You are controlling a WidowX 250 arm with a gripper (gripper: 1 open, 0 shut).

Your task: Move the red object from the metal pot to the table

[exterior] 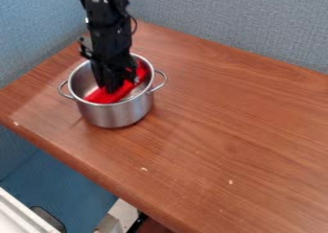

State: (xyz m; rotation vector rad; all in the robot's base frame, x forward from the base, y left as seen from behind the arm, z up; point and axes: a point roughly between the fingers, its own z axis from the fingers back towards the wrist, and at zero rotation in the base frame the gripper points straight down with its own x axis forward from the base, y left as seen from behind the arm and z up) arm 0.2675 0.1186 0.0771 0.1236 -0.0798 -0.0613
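I see a shiny steel pot (pixel 113 95) with a mirror-like wall, a smooth bright red object (pixel 113 94) inside, and a reddish-brown wooden table (pixel 218 122) with satin-finished grain.

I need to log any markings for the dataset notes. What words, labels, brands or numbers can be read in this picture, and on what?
None: no readable text on the metal pot, the red object, the gripper or the table.

You have one camera, up high and a little way off, looking down at a slant on the table (pixel 218 112) corner and wall.
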